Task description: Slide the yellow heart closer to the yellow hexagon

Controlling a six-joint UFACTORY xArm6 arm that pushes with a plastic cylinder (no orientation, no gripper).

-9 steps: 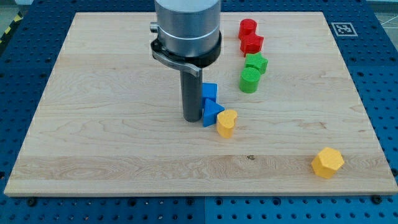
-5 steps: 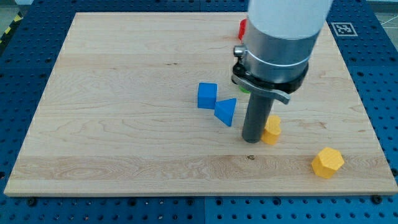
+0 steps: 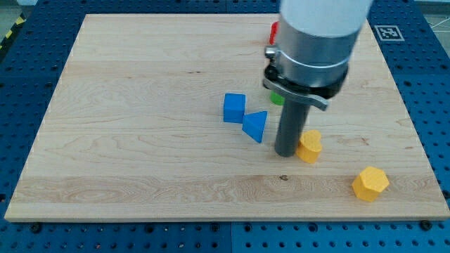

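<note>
Wooden board (image 3: pixel 126 105) fills most of the view, sitting on a blue perforated table (image 3: pixel 28 232). A black-and-white marker tag (image 3: pixel 387 32) is at the board's top right corner.

Arm body (image 3: pixel 316 39): large grey-white cylinder coming in from the view's top, right of centre, with a dark clamp ring under it. It hides most of the blocks behind it.

Dark rod drops from the clamp; my tip (image 3: pixel 285 153) is down on the board, right of centre. No gripper on this rig, so no jaws to be open or closed: just the plain rod end.

Yellow hexagon (image 3: pixel 370 184): toward the bottom right of the board, standing alone.

Yellow heart (image 3: pixel 309 146): touching or just beside my tip, on the tip's right side in the view. The hexagon lies down and right of it, near but clearly apart, with bare wood between them.

Blue cube (image 3: pixel 234 108): near board centre, left of the rod.

Blue triangle (image 3: pixel 256 126): just down-right of the cube, corners nearly touching it, and a short gap left of my tip.

Red block (image 3: pixel 274 32): only a sliver shows at the arm body's left edge, shape can't be made out.

Green block (image 3: pixel 278 100): small sliver peeking out below the clamp, shape can't be made out.
</note>
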